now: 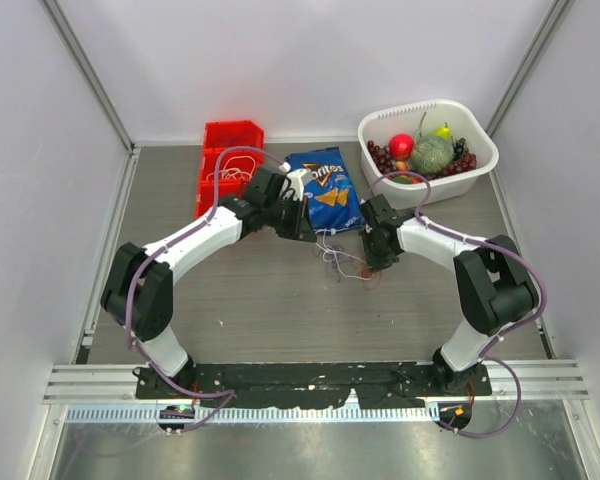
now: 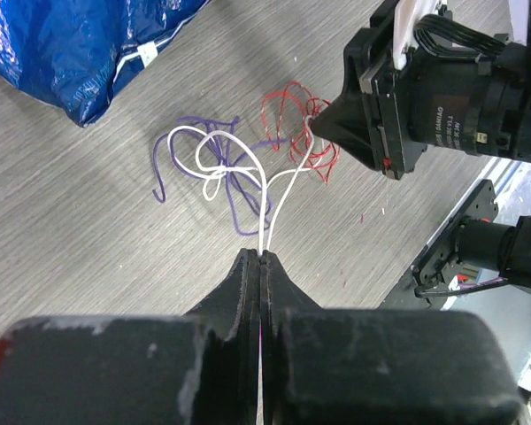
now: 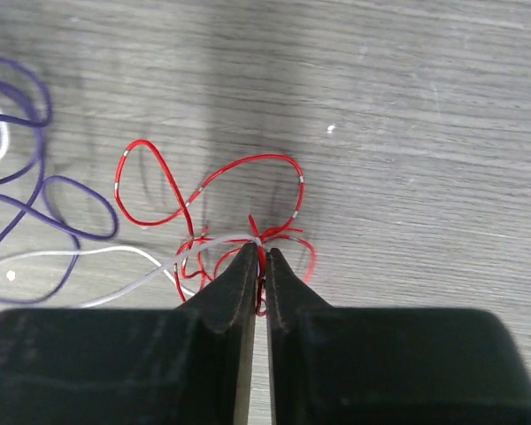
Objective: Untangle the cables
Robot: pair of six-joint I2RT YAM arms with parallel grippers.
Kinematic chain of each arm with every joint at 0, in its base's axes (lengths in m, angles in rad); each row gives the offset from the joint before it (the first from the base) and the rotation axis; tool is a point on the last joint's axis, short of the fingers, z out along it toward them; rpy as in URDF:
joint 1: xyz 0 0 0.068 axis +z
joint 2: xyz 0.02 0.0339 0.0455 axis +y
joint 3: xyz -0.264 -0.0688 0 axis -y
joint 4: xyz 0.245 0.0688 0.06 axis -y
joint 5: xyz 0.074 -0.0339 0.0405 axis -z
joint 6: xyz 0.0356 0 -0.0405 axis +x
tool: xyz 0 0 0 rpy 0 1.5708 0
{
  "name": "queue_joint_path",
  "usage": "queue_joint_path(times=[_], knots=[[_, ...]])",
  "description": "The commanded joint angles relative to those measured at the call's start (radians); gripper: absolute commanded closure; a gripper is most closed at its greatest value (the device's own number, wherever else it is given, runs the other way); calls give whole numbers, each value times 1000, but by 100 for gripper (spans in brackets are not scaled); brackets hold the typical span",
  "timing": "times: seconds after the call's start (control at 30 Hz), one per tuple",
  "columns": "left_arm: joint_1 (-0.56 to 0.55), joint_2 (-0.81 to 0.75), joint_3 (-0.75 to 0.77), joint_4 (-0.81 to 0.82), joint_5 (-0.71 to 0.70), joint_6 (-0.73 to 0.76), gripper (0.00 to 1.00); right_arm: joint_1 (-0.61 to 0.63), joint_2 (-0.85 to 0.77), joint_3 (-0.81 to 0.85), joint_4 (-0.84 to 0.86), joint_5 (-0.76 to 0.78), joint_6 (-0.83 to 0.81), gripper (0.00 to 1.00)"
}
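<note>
The cables (image 1: 342, 258) lie as a small loose tangle on the table between my two grippers. In the left wrist view a white cable (image 2: 248, 173), a purple cable (image 2: 181, 133) and a red cable (image 2: 292, 111) loop together. My left gripper (image 2: 263, 257) is shut on two strands of the white cable. My right gripper (image 3: 259, 252) is opening at the red cable (image 3: 212, 181), where a white strand (image 3: 115, 252) crosses it. The purple loops (image 3: 35, 177) lie to its left. In the top view the left gripper (image 1: 305, 232) and right gripper (image 1: 375, 262) flank the tangle.
A blue chip bag (image 1: 323, 188) lies just behind the tangle. A red crate (image 1: 228, 160) stands at the back left. A white basket (image 1: 475, 150) holding fruit stands at the back right. Grey walls close in both sides.
</note>
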Motion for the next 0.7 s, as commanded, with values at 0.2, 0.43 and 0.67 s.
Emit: queue_joint_path(times=[0.2, 0.43, 0.67], knots=[[-4, -47, 36, 44, 50, 52, 100, 5, -224, -10, 129, -175, -18, 60], [-4, -65, 45, 91, 129, 28, 100, 5, -212, 54, 138, -263, -21, 56], [-3, -78, 76, 130, 184, 22, 100, -30, -161, 109, 115, -295, 61, 54]])
